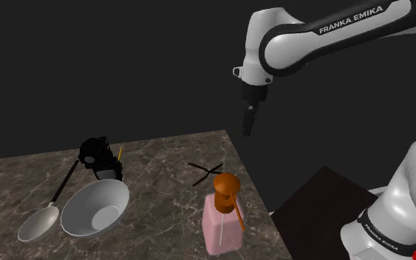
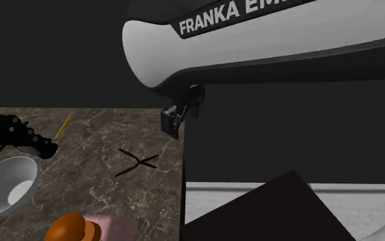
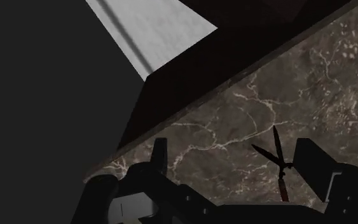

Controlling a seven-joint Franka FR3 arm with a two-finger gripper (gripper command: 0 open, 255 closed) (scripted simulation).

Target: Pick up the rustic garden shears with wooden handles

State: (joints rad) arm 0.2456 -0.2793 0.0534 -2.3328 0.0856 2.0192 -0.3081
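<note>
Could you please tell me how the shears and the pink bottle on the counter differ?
The shears lie flat, blades and handles spread in an X; the pink bottle stands upright. The shears are thin and dark; the bottle is bulky, with an orange-brown top. In the shoulder view the shears lie behind the bottle, farther from the camera. Both rest on the marbled counter near its edge.

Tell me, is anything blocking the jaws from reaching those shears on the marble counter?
Nothing visible does. The shears lie alone on bare marble below the open jaws; the pink bottle stands off to one side.
</note>
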